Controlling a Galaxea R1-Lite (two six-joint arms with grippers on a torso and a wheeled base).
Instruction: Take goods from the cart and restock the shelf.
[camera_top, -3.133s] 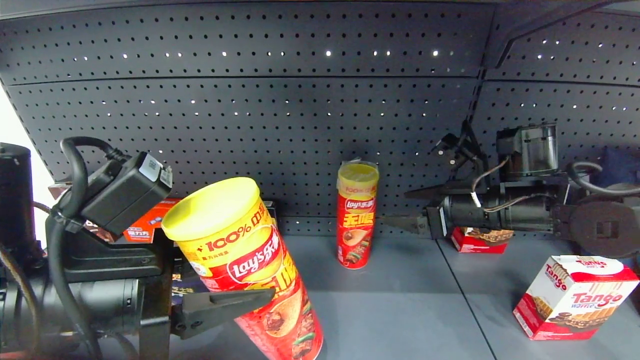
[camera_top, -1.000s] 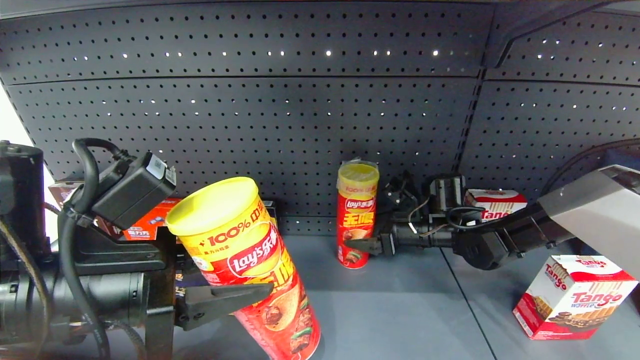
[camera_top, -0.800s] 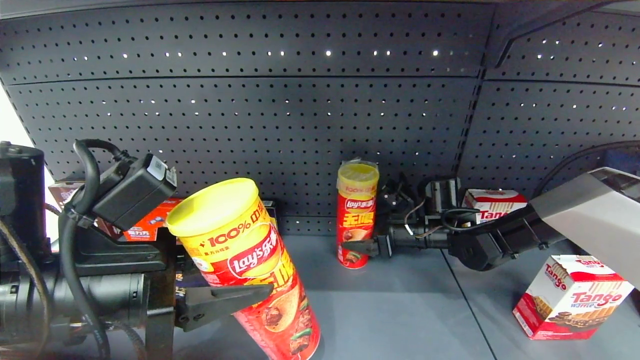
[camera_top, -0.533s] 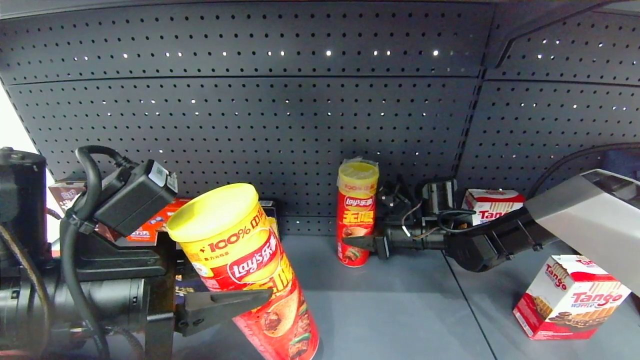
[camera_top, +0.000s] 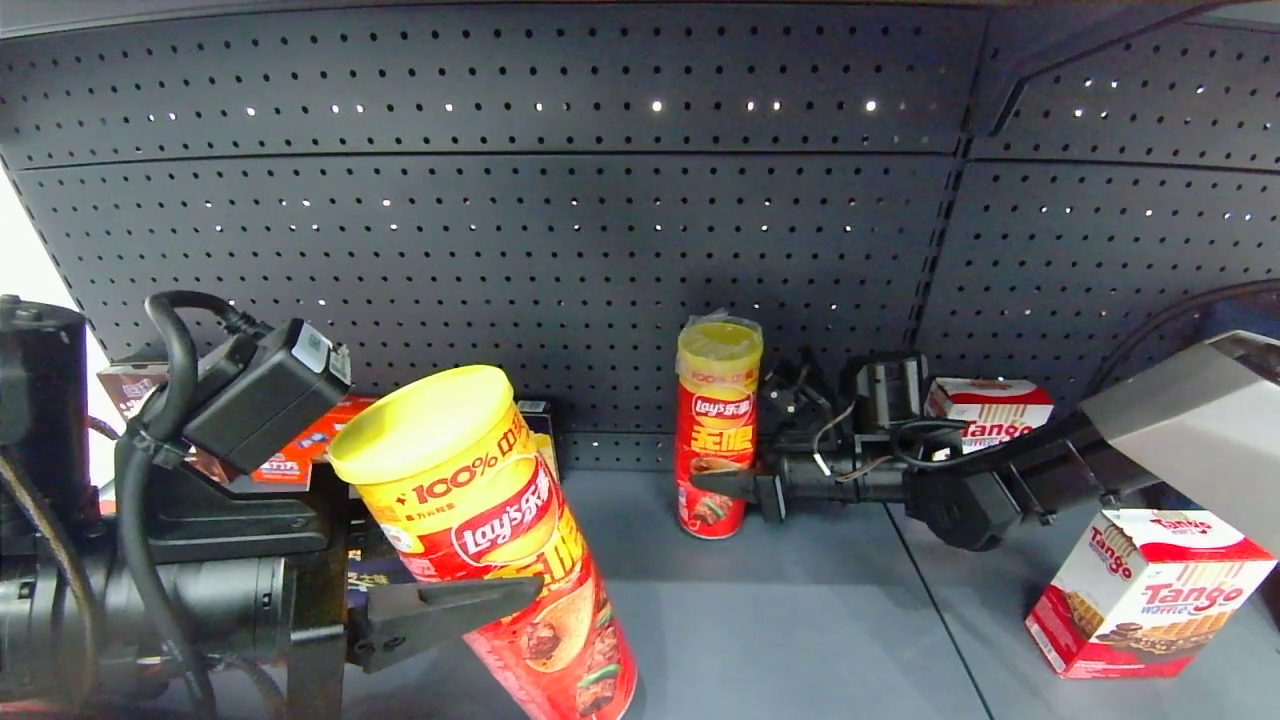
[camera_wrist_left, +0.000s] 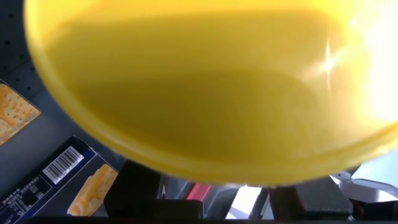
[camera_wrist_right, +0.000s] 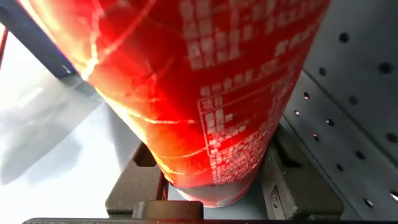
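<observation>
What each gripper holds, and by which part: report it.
Left gripper holds the tilted near can by its mid-body. Right gripper clamps the upright far can low on its body, near the base.

the shelf (camera_top: 800, 620) is dim, light pricks through the pegboard (camera_top: 500, 230) holes, and glare washes the yellow lid (camera_wrist_left: 348, 56).

The left arm sits low at the robot's left, its left gripper (camera_top: 525, 510) clamped around a tilted chip can (camera_top: 470, 490) — one finger crosses the can's front. The right arm stretches forward and inward, forearm near level — its right gripper (camera_top: 715, 480) grips the upright chip can (camera_top: 717, 420).
</observation>
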